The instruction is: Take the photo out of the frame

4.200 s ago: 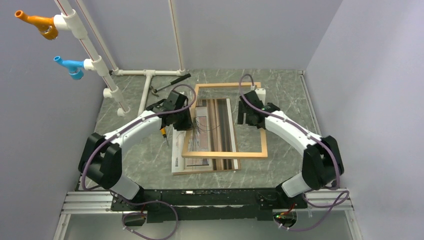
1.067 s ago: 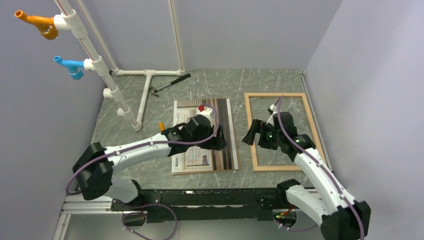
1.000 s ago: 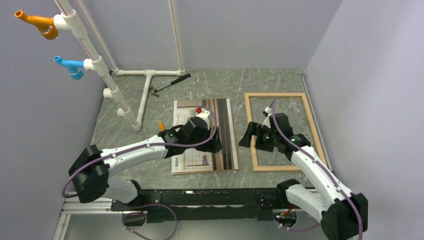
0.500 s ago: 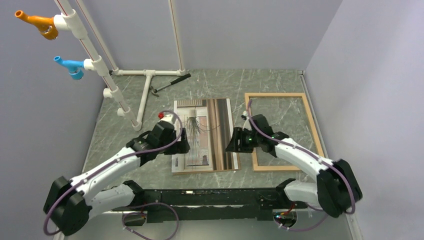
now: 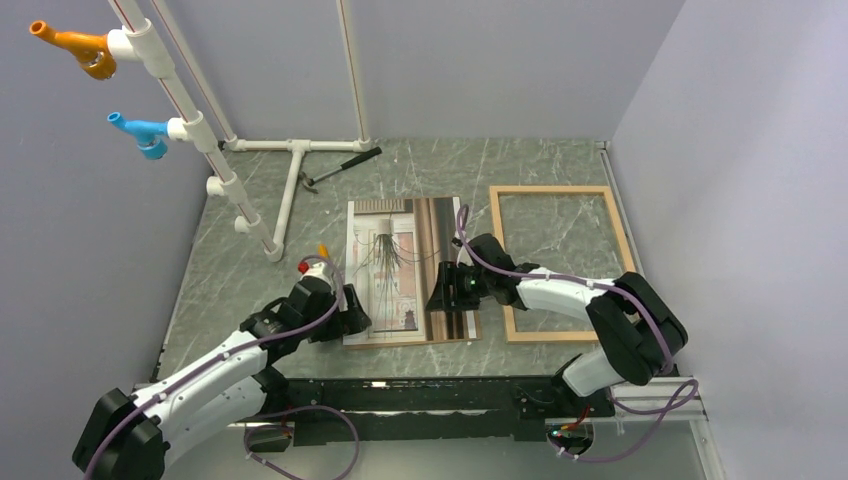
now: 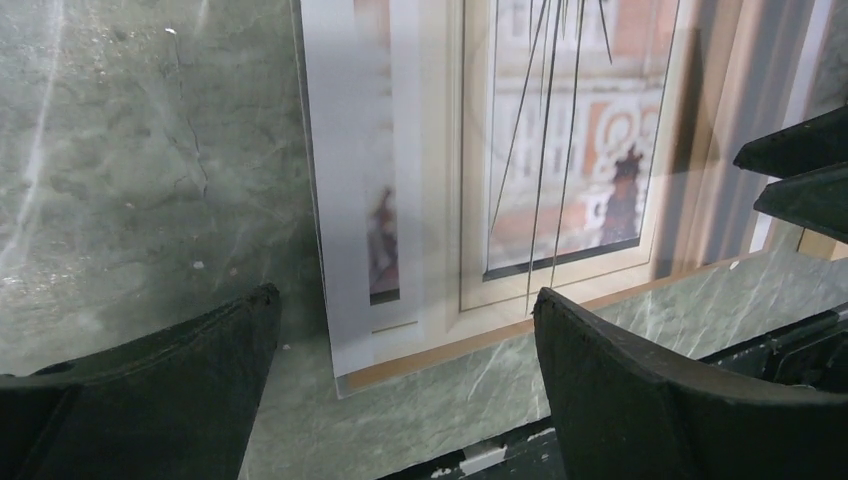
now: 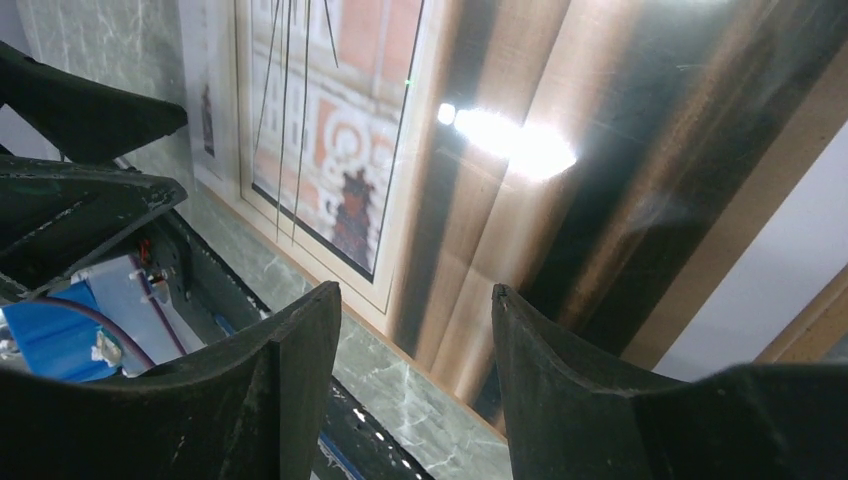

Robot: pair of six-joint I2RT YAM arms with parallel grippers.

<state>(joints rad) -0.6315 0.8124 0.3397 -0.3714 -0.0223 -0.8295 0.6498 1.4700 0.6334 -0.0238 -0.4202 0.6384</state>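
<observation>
The photo (image 5: pixel 405 265), a flat, glossy rectangular print with brown stripes, lies on the marbled grey surface (image 5: pixel 250 280) just beside the empty light-wood frame (image 5: pixel 550 188), not touching it; separation is judged complete. The left pincer (image 5: pixel 350 322) and right pincer (image 5: pixel 442 298) are both spread and empty, at the print's near corners. The next move is judged to be closing in on the print's near edge, without dragging the slick sheet.

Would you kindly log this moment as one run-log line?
photo: out, flat on table | frame: empty, right of photo | jaws: both open, holding nothing
</observation>
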